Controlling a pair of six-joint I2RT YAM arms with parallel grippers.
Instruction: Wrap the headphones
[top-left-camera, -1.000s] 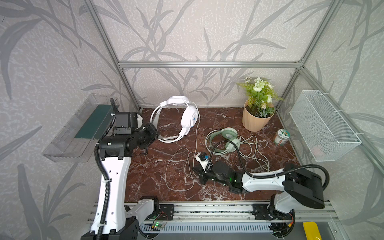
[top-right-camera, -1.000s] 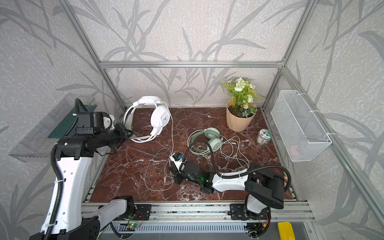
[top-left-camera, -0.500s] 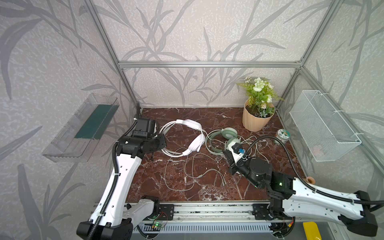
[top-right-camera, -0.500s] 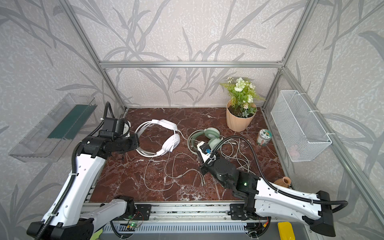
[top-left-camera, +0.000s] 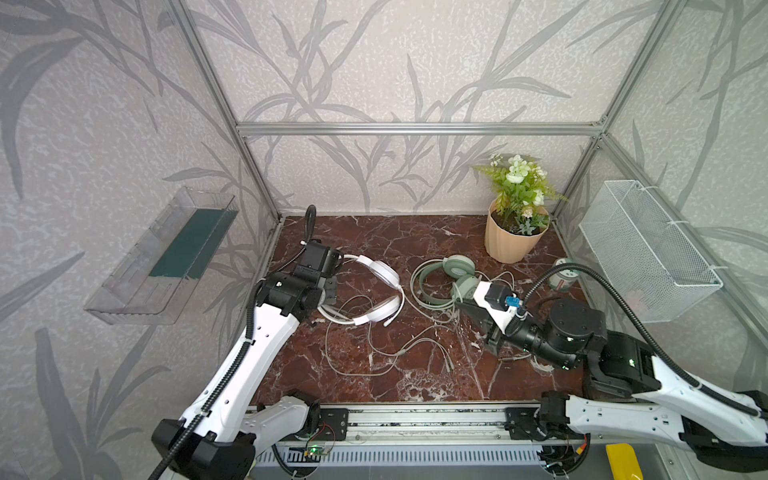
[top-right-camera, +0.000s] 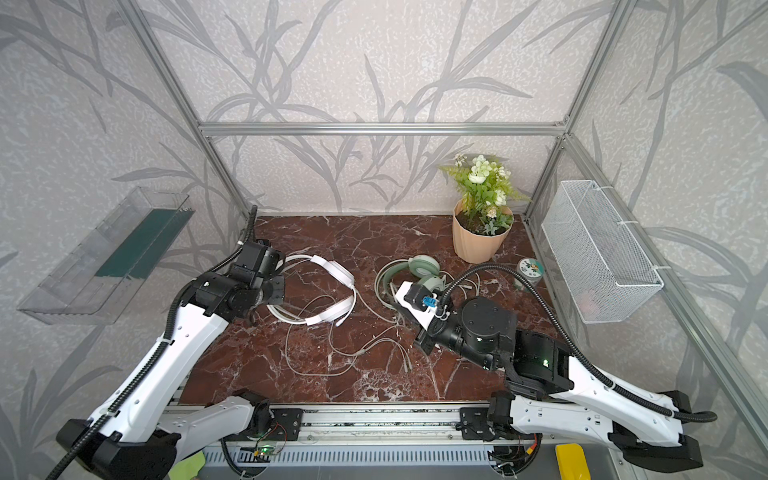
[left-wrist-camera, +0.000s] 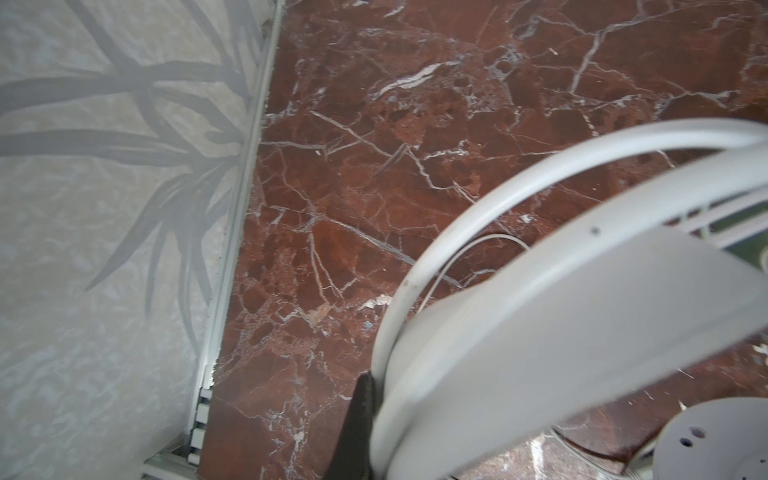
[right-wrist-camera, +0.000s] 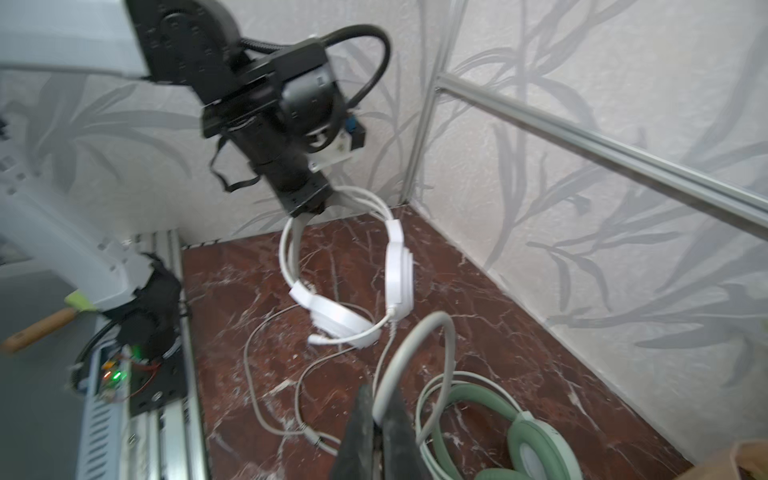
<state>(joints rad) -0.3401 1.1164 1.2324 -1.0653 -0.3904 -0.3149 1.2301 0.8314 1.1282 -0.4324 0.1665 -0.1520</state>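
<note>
The white headphones (top-left-camera: 376, 286) (top-right-camera: 332, 286) rest their ear cups on the marble in both top views. My left gripper (top-left-camera: 330, 286) (left-wrist-camera: 376, 395) is shut on their headband and holds that end raised; one dark finger (left-wrist-camera: 358, 424) shows against the band. Their thin cable (top-left-camera: 365, 357) sprawls in loops toward the front. The mint green headphones (top-left-camera: 455, 272) (right-wrist-camera: 536, 440) lie flat to the right. Beside them, my right gripper (top-left-camera: 462, 306) (right-wrist-camera: 380, 409) is shut on a pale cable loop (right-wrist-camera: 432, 322) that arches up from its jaws.
A potted plant (top-left-camera: 513, 241) stands at the back right, with a small tin (top-left-camera: 565, 276) nearby. A wire basket (top-left-camera: 648, 253) hangs on the right wall. A clear shelf tray (top-left-camera: 166, 257) sits on the left wall. A metal rail (top-left-camera: 415, 419) runs along the front.
The left gripper brought the white headphones down from upright at the back left, toward the middle. The right gripper moved from the front middle to the mint headphones.
</note>
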